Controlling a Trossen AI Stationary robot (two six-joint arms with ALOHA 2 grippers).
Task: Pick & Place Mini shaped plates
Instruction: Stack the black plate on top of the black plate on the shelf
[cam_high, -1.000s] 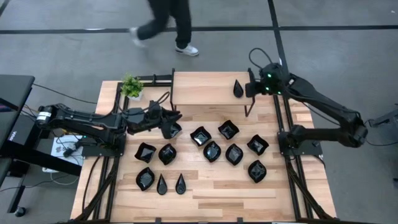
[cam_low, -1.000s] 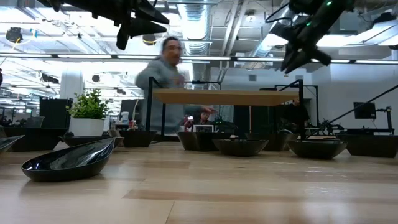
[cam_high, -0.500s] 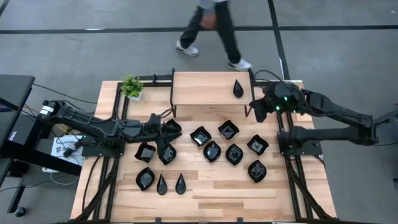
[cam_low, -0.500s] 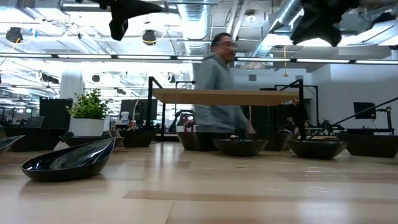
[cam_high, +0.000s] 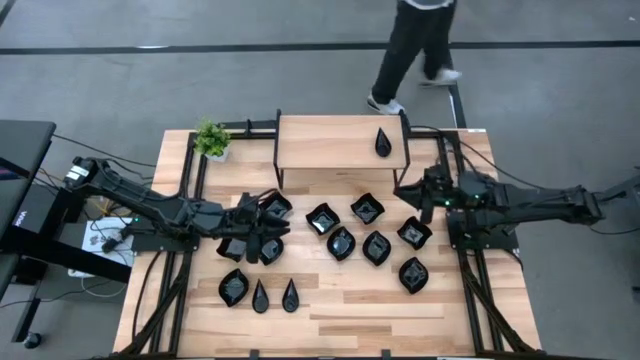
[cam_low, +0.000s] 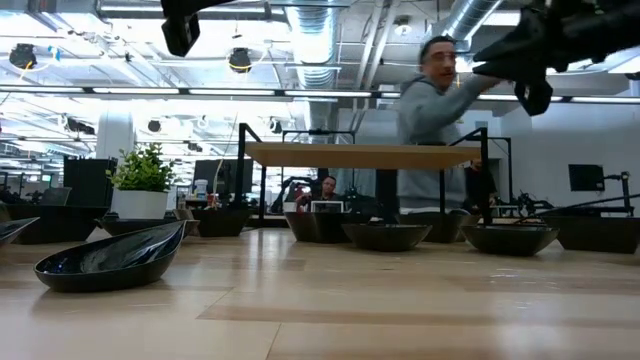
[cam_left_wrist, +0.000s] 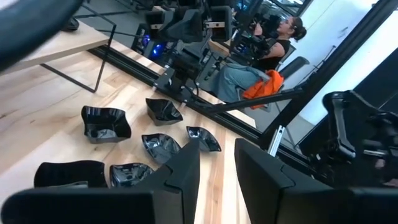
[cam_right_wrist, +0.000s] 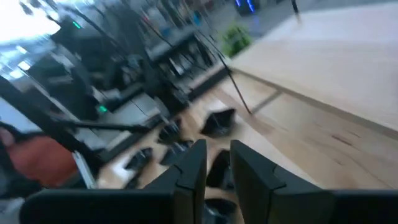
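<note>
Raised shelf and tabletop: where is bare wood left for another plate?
The raised shelf is bare except one teardrop plate near its right end. The tabletop's near strip, below the plates, is free. The middle band, around the left gripper, is crowded.

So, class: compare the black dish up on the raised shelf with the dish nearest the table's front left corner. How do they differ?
The shelf dish is a narrow teardrop; the front-left dish is broader and rounder. The shelf dish sits alone on the raised shelf; the front-left dish lies on the tabletop with two teardrop dishes beside it. Both are small, glossy and black.
</note>
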